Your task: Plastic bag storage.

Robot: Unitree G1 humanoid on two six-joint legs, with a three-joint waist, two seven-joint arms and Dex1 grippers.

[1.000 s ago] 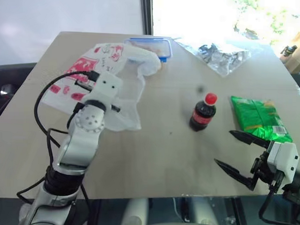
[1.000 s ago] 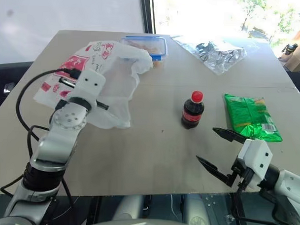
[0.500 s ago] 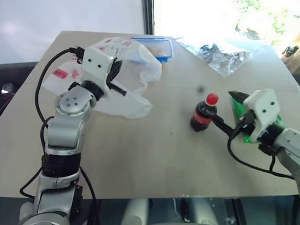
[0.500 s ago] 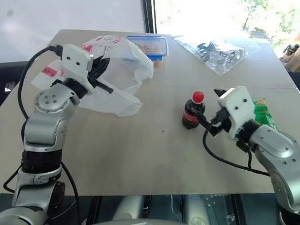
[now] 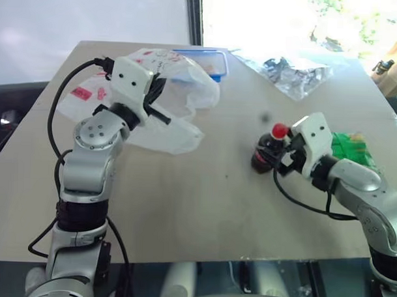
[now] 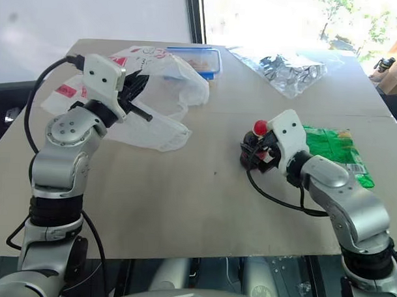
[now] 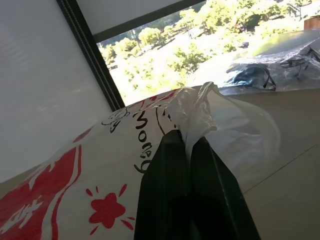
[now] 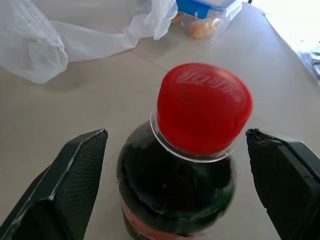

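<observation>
The plastic bag (image 5: pixel 184 99), thin white with red prints, lies at the table's far left, and part of it is lifted off the wood. My left gripper (image 7: pixel 186 142) is shut on a bunched fold of it, held above the table (image 5: pixel 203 207). A small dark cola bottle (image 8: pixel 200 110) with a red cap stands upright at centre right. My right gripper (image 8: pixel 176 132) is open, with one finger on each side of the bottle's neck and a gap to each. The bag's loop handles are hidden.
A blue-lidded food box (image 5: pixel 207 60) sits behind the bag at the far edge. A clear crinkly bag of dark-silvery pieces (image 5: pixel 296 72) lies at the far right. A green snack packet (image 5: pixel 350 147) lies just right of the bottle, behind my right wrist.
My right gripper came forward and left from the near edge, and now straddles the bottle. My left gripper lifted the bag's fold up and turned, and is still moving.
</observation>
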